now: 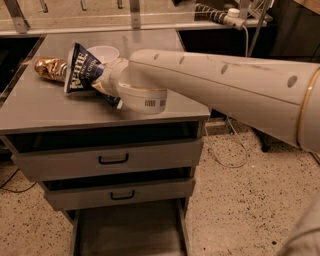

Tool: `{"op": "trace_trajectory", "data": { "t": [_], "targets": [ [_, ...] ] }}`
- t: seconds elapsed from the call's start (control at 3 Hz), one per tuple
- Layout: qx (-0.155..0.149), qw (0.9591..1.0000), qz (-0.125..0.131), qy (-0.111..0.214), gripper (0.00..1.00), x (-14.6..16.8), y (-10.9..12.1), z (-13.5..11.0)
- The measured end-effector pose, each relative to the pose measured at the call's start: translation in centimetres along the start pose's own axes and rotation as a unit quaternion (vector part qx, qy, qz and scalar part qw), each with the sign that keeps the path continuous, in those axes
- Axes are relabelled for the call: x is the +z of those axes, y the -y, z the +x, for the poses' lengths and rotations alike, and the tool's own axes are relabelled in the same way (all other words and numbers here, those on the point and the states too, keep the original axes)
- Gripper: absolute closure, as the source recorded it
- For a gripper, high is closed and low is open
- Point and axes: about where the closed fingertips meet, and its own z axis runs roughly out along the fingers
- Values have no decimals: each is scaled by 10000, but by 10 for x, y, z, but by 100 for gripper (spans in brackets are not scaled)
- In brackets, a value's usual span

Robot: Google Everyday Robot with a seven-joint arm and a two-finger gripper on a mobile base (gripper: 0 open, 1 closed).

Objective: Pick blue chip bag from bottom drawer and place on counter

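Note:
The blue chip bag (81, 70), dark navy with white lettering, sits tilted in my gripper (100, 77) over the left part of the counter (150, 47). The gripper is opening at the bag's lower end, and its wrist hides most of the fingers. The bag's lower edge is at or just above the counter surface, right next to the crushed gold can (50, 69). My arm (225, 90) reaches in from the right across the counter. The bottom drawer (130, 230) is pulled open below, and its flat floor is bare.
The two upper drawers with black handles (113, 160) stand slightly ajar. A power strip (220, 15) and cables lie behind the cabinet at the right. A metal rail runs along the back. Speckled floor lies to the right.

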Motion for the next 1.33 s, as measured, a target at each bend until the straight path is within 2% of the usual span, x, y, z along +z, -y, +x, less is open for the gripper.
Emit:
{"op": "trace_trajectory", "data": {
  "t": [1.0,1.33],
  "targets": [
    [0,10000,0,0,12,0,0,0],
    [0,10000,0,1,0,0,0,0]
  ]
}}
